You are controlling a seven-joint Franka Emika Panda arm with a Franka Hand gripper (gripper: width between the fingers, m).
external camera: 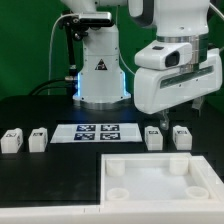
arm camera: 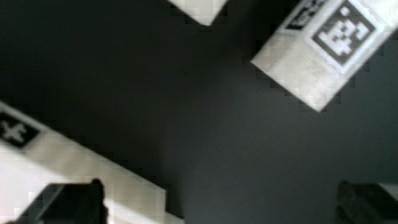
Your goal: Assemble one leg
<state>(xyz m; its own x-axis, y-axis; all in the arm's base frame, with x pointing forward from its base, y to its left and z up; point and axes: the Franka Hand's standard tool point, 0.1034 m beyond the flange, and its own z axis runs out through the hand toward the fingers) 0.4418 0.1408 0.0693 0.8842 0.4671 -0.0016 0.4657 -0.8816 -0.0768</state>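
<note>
Four small white legs with tag markers stand in a row on the black table: two at the exterior view's left [external camera: 12, 140] [external camera: 37, 138] and two at its right [external camera: 153, 137] [external camera: 181, 135]. My gripper [external camera: 178, 114] hangs just above the right pair, open and empty. In the wrist view the two dark fingertips [arm camera: 71, 203] stand far apart with only bare black table between them, around the gripper's midpoint [arm camera: 221, 200]. A white tagged piece [arm camera: 329, 42] and another one [arm camera: 39, 150] show there; they look like the two right legs.
The marker board [external camera: 97, 131] lies between the two pairs of legs. A large white square panel [external camera: 130, 158] with round corner sockets lies at the front, toward the exterior view's right. The robot base [external camera: 100, 75] stands behind the board.
</note>
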